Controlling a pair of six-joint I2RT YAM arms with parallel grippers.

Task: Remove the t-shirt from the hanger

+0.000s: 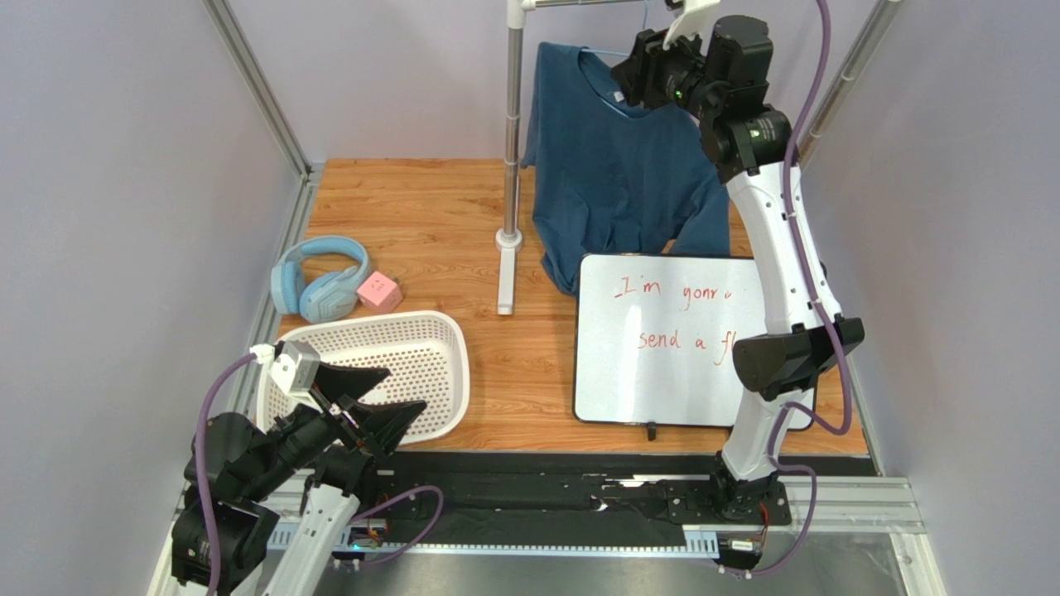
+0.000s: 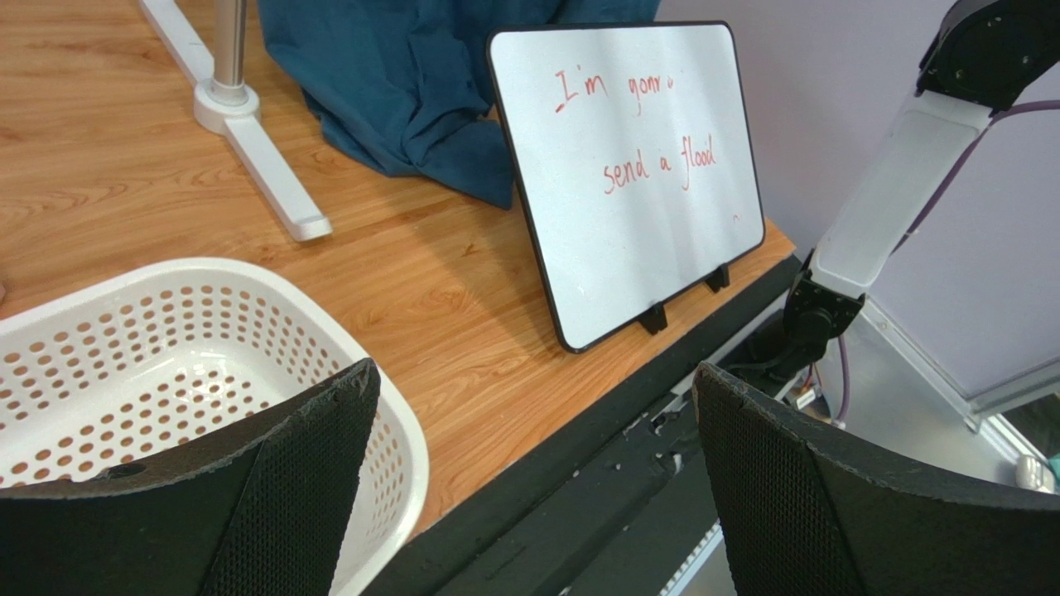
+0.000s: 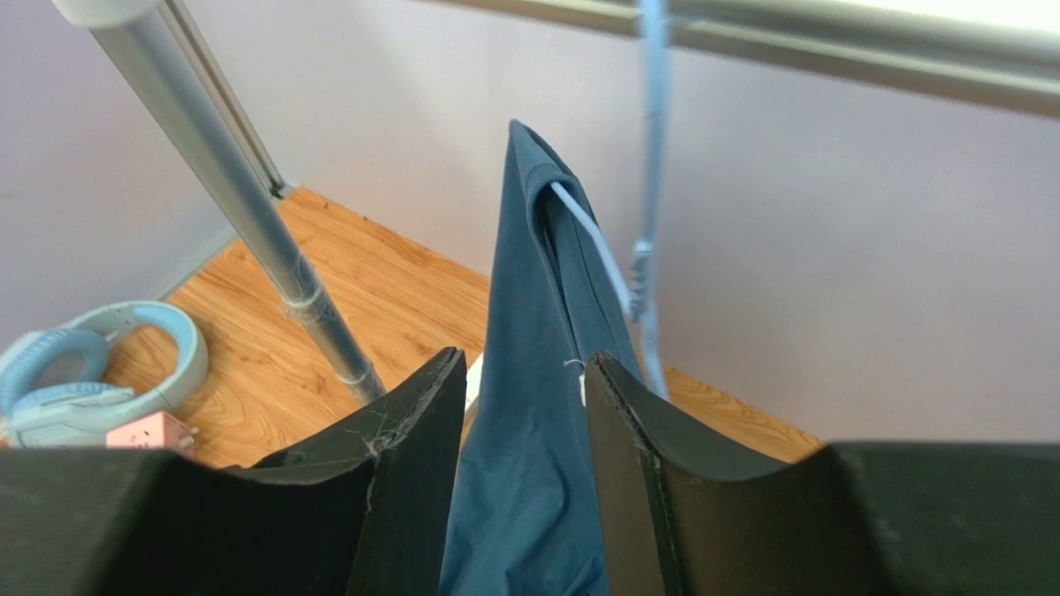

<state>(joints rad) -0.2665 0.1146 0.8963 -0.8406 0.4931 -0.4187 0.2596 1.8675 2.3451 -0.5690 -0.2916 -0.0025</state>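
Note:
The dark teal-blue t-shirt (image 1: 610,162) hangs on the pale-blue wire hanger (image 1: 607,57) from the rack bar at the back; its lower hem drapes onto the table behind a whiteboard. My right gripper (image 1: 641,72) is raised at the shirt's right shoulder. In the right wrist view its jaws (image 3: 523,366) stand close on a fold of the t-shirt (image 3: 529,447), with the hanger wire (image 3: 600,251) coming out of the cloth just above. My left gripper (image 1: 380,400) is open and empty, raised at the near left, its jaws wide apart (image 2: 535,379).
The grey rack pole (image 1: 514,124) stands on a white foot (image 1: 505,267). A whiteboard (image 1: 666,335) with red writing stands in front of the shirt. A white perforated basket (image 1: 373,325), blue headphones (image 1: 317,279) and a pink cube (image 1: 380,292) are at the left.

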